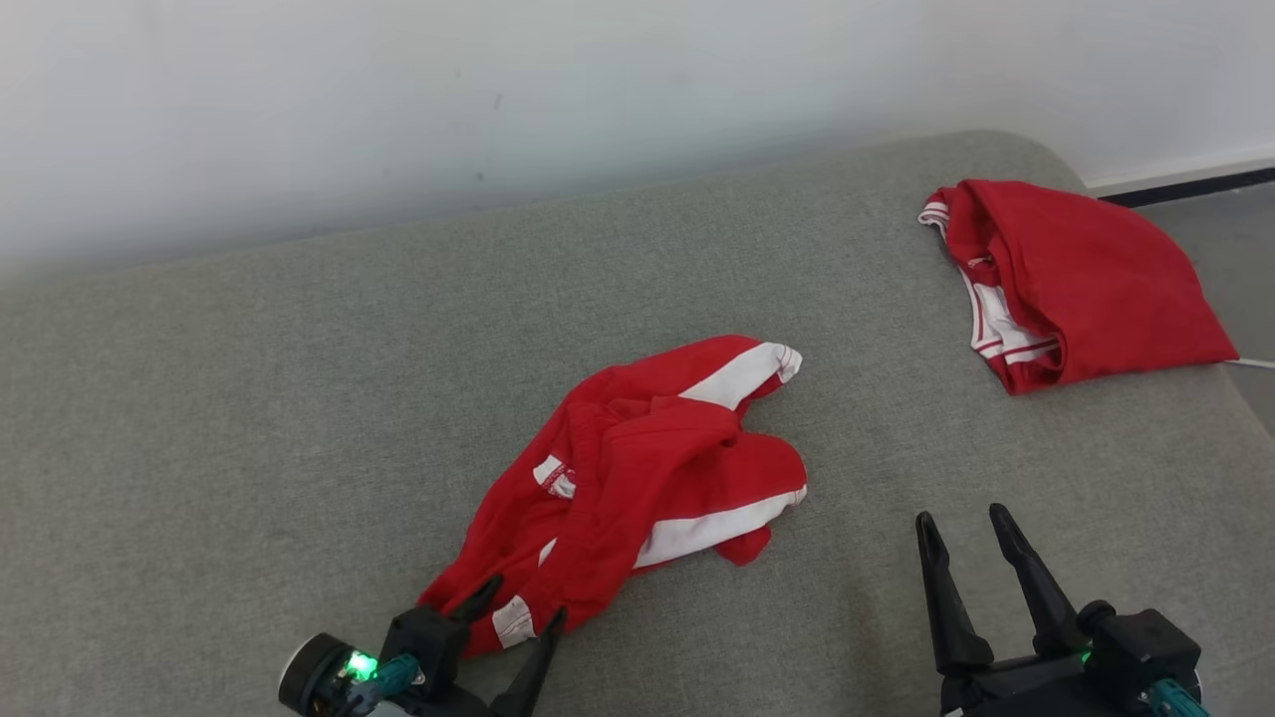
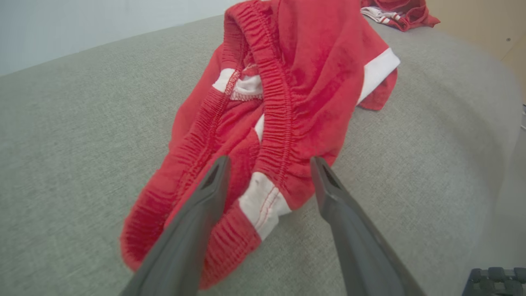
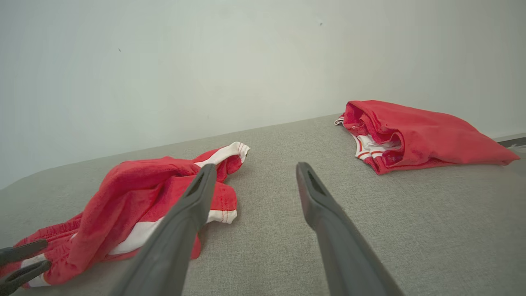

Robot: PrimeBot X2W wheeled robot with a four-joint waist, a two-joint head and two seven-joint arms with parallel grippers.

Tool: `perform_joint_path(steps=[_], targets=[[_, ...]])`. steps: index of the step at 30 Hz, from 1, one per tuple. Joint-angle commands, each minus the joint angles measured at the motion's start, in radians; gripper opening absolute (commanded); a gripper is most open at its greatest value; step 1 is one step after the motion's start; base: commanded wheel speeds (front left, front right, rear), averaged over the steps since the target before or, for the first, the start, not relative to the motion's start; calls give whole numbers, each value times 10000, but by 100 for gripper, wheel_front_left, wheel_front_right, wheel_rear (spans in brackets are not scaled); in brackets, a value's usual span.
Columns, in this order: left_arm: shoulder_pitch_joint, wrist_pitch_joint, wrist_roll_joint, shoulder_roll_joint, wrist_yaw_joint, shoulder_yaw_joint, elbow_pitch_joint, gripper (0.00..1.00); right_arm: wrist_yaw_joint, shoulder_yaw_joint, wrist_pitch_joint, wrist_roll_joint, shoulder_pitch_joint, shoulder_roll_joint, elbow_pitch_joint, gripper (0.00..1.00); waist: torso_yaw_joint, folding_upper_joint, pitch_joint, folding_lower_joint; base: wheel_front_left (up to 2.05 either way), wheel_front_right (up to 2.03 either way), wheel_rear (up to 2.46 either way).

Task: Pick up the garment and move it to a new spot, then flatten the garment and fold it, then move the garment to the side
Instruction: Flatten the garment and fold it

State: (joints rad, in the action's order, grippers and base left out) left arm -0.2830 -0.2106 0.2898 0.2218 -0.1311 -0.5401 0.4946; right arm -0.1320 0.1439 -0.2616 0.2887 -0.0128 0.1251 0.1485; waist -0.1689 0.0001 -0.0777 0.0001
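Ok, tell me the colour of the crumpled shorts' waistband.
Waistband: red, with a white patch; clearest in left wrist view.

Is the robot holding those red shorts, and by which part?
Nothing is held yet. The left gripper has its fingers open astride the elastic waistband of the red shorts; the right gripper is open and empty.

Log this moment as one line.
left pincer: open, straddling red shorts waistband | right pincer: open, empty | second red garment: far right
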Motion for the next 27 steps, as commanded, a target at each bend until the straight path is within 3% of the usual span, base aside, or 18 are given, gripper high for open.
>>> perform_joint_path(steps=[1,2,5,6,14,20,27], targets=[[-195,-30,84,96,16,-110,170,100,31,-39,-40,30,-80,-6,-38,100,-195,-1,-179,-1,0,0,0],[-189,5,164,103,16,-191,259,100,31,-62,-42,26,-82,-5,-44,100,-220,-1,-201,-1,0,0,0],[-187,130,354,215,16,-399,505,36,31,-144,-42,18,-83,-3,-84,100,-238,-1,-248,-1,0,0,0],[-188,151,400,234,15,-483,573,0,29,-159,-42,13,-81,-6,-90,100,-237,-1,-255,-1,0,0,0],[-377,-149,667,151,15,-670,475,0,31,-336,-42,-69,-7,-18,-132,100,80,-1,-157,-1,0,0,0],[-150,-367,1535,106,125,129,-530,0,31,-418,-41,9,113,91,-113,100,686,-1,-58,-1,0,0,0],[724,-451,2333,574,628,1225,-1477,0,31,-326,-41,56,25,197,20,100,1341,-1,-4,-1,0,0,0]])
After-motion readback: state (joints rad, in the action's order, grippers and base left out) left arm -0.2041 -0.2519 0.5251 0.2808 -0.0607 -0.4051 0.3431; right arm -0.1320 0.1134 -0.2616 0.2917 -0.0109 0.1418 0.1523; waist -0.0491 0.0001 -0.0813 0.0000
